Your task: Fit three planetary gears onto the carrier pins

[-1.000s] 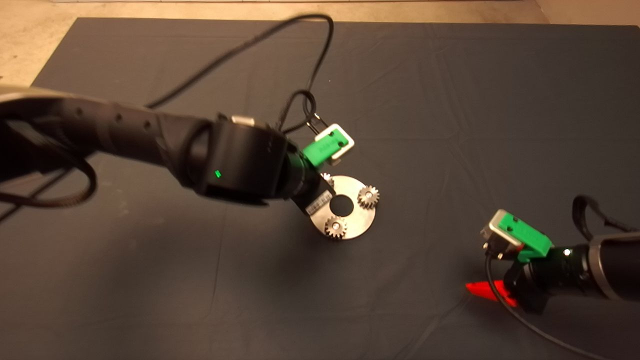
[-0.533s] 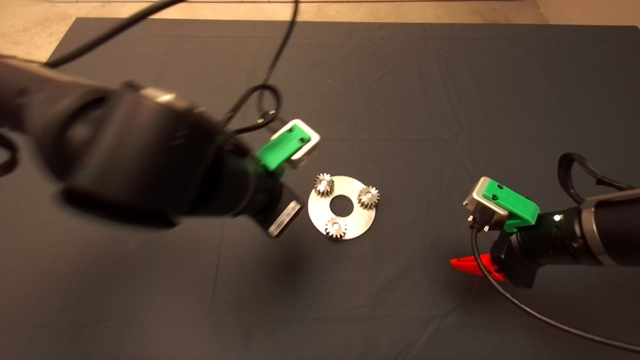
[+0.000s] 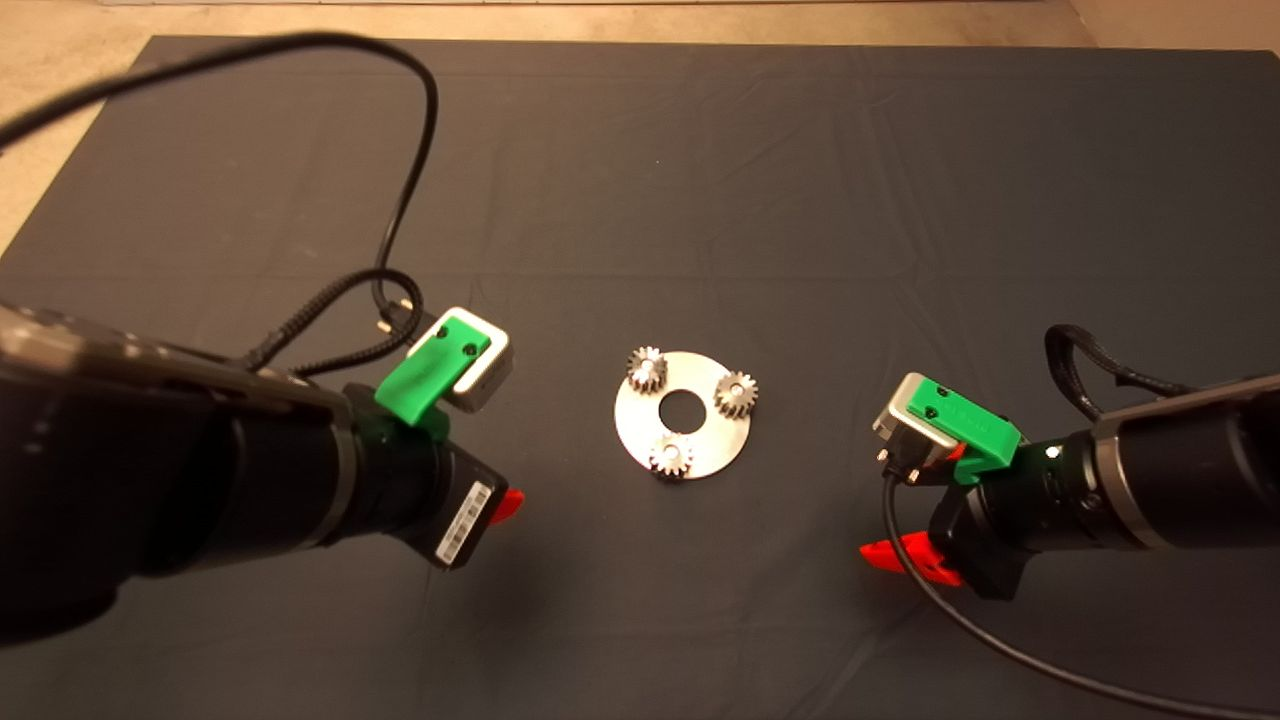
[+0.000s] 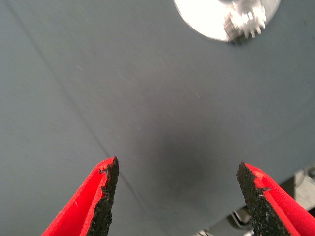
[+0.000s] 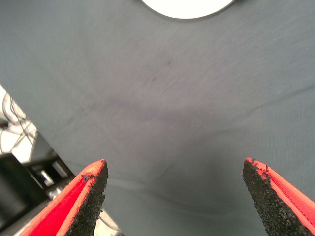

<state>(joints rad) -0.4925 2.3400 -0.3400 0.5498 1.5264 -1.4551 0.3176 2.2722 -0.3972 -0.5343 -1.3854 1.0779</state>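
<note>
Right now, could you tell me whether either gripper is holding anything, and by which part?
Nothing is held. The left gripper and right gripper are both open over bare mat, and all three planetary gears sit on the disc.

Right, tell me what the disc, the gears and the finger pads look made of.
Disc: polished metal, apparently; it glares bright. Planetary gears: duller silvery-grey metal, with cut teeth. Pads on the left gripper: black, coarse and crumbly-edged, perhaps rubber or foam.
</note>
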